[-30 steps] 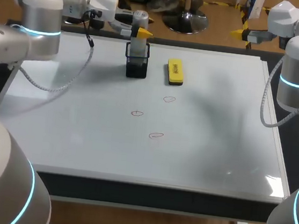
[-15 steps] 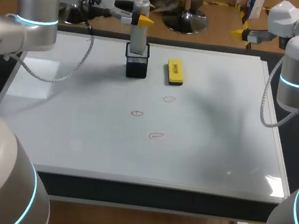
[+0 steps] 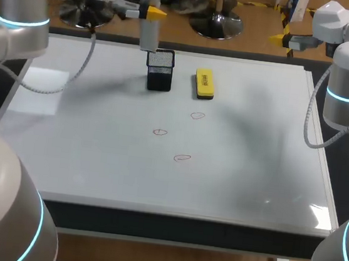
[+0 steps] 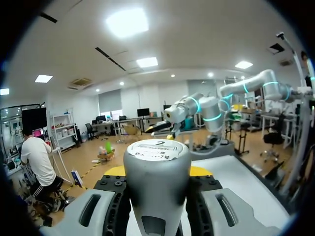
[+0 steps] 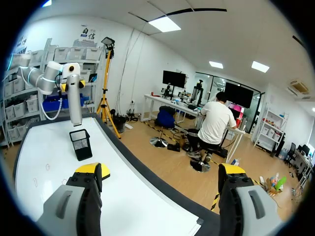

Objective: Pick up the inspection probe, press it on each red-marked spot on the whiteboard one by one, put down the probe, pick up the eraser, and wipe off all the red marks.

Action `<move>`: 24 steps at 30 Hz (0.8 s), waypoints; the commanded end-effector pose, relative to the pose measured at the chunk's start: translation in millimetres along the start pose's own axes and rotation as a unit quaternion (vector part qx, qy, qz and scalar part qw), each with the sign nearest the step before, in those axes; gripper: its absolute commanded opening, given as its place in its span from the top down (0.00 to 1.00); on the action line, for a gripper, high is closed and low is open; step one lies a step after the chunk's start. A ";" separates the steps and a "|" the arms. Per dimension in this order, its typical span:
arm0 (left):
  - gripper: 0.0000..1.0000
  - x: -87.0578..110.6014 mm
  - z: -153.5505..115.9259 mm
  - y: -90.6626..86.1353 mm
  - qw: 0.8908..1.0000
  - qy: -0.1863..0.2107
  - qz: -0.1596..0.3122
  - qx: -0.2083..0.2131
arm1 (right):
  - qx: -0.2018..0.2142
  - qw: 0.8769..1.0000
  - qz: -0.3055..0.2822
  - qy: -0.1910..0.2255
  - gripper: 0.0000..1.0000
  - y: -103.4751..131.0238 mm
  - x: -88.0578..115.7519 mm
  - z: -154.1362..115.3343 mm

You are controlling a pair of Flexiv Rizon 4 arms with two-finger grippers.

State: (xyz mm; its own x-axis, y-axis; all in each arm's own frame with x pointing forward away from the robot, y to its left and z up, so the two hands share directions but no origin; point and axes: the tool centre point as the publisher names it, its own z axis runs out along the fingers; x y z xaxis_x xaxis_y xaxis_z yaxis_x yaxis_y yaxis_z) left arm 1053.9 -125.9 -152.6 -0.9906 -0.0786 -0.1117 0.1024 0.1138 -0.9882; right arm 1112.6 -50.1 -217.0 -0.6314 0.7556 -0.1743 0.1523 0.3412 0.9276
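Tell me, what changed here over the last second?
The left gripper, shut on the grey cylindrical inspection probe, lifted it clear of the black mesh holder and carried it leftward. The yellow block eraser, the three red marks on the whiteboard and the right gripper stayed put.

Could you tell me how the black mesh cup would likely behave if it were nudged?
The cup looks like thin mesh, so probably light yet stiff. With the probe held above it, nothing visible weighs it down, so it may slide on the glossy whiteboard, or tip if struck high.
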 end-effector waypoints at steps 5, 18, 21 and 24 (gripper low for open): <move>1.00 21.6 -42.8 -4.7 0.997 -0.069 -0.003 -0.015 | 0.000 1.000 0.000 0.000 0.00 -0.3 -0.4 0.2; 1.00 39.2 -91.7 12.4 0.991 -0.131 -0.018 -0.027 | 0.000 1.000 0.000 0.000 0.00 -0.3 -0.4 0.2; 1.00 43.8 -102.5 16.3 0.989 -0.143 -0.022 -0.031 | 0.000 1.000 0.000 0.000 0.00 -0.3 -0.4 0.2; 1.00 47.9 -111.4 21.1 0.987 -0.153 -0.028 -0.034 | 0.000 1.000 0.000 0.000 0.00 -0.3 -0.4 0.2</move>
State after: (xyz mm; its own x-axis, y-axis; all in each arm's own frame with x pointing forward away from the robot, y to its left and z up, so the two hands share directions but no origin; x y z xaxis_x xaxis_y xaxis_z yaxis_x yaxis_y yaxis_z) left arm 1011.4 -23.9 -167.9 -0.9443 -0.3184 -0.0830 0.0303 0.1669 -0.9855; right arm 1112.6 -50.0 -216.9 -0.6315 0.7556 -0.1743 0.1523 0.3412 0.9276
